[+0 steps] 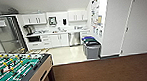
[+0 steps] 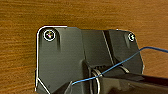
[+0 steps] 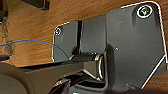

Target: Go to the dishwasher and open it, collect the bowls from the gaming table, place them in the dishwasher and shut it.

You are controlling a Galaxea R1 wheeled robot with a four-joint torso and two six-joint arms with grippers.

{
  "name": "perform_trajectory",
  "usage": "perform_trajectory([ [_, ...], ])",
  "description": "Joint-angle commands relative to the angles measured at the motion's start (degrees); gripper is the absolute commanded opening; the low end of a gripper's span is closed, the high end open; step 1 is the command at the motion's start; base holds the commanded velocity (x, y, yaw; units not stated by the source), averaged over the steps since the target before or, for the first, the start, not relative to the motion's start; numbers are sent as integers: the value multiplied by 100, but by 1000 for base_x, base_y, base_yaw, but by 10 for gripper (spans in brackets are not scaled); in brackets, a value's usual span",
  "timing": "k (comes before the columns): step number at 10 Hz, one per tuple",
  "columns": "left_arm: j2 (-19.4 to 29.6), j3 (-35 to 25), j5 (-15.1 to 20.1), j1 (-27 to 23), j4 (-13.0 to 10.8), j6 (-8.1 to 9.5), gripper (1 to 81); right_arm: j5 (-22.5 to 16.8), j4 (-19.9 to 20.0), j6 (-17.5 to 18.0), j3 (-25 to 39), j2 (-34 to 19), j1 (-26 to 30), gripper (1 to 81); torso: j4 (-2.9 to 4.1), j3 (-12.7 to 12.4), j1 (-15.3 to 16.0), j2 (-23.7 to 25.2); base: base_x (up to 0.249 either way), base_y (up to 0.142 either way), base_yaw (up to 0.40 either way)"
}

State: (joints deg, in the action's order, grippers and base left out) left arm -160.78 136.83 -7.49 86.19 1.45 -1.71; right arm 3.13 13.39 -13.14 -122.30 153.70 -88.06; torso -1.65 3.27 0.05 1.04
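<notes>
The dishwasher (image 1: 74, 39) is a brushed-steel front set under the counter of the kitchenette at the far end of the room, and its door is shut. It stands several metres ahead of me, past the brown wood-grain surface (image 1: 104, 71) and a pale shiny floor (image 1: 65, 54). The bowls are out of view. Both wrist views look down on a brown wood-grain surface past the robot's own dark plate.
A green-field foosball table (image 1: 19, 69) with rods stands close at the lower left. Grey bins with blue and green lids (image 1: 91, 47) stand against the right wall by the kitchenette entrance. White cabinets (image 1: 55, 40) line the counter. A white door (image 1: 141, 23) is at the right.
</notes>
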Motion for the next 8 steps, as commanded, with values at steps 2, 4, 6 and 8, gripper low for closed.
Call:
perform_trajectory([
  [2,81,-42,291,-247,-40,-31,811,-348,-126,-31,75,-118,241,811,0,-2,-5,0,179,0,0],
  [4,72,-42,291,-255,-40,-31,811,-357,-161,-31,49,-100,249,811,0,-2,-2,0,201,0,0],
  [6,72,-42,291,-256,-31,-31,811,-340,-152,-22,49,-100,249,811,0,-2,-2,0,205,0,0],
  [8,72,-42,291,-247,-31,-31,811,-305,-117,-13,49,-109,241,811,0,-2,0,-2,207,0,0],
])
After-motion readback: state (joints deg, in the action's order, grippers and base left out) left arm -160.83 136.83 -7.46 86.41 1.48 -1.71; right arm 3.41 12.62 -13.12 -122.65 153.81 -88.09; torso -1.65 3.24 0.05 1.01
